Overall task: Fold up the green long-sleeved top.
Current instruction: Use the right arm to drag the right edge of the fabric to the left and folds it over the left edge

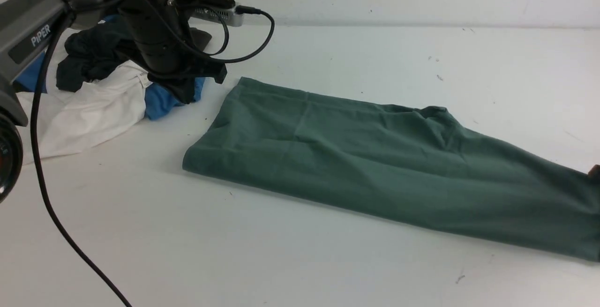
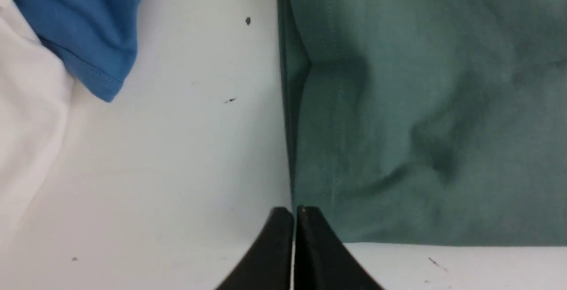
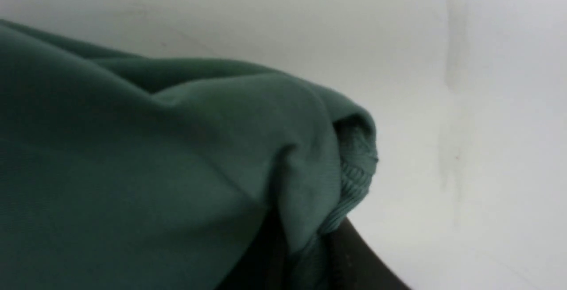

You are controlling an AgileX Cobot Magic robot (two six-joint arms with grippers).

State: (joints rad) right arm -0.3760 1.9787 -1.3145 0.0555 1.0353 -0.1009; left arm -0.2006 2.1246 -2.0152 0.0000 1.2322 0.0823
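1. One green long-sleeved top (image 1: 375, 161) lay flat as a long folded band. It ran from the centre-left of the front view down to the right edge of the frame.
2. At that right end, my right gripper (image 3: 310, 259) had the cloth pinched between its dark fingers (image 3: 359, 259). A ribbed cuff (image 3: 354, 170) was bunched just above them.
3. My left gripper (image 2: 294, 214) had its fingers pressed together with nothing between them. The tips sat over the top's stitched edge, close to a corner.
4. The white table (image 1: 300, 250) was under all of it.
5. In the upper left of the front view, a white garment (image 1: 84, 110), a blue garment (image 1: 164, 101) and a dark garment (image 1: 89, 58) were heaped together. The heap was near the top's far corner but apart from it.
6. My left arm (image 1: 42, 30) hung over that heap, and its black cable (image 1: 47, 194) trailed down the left of the frame.
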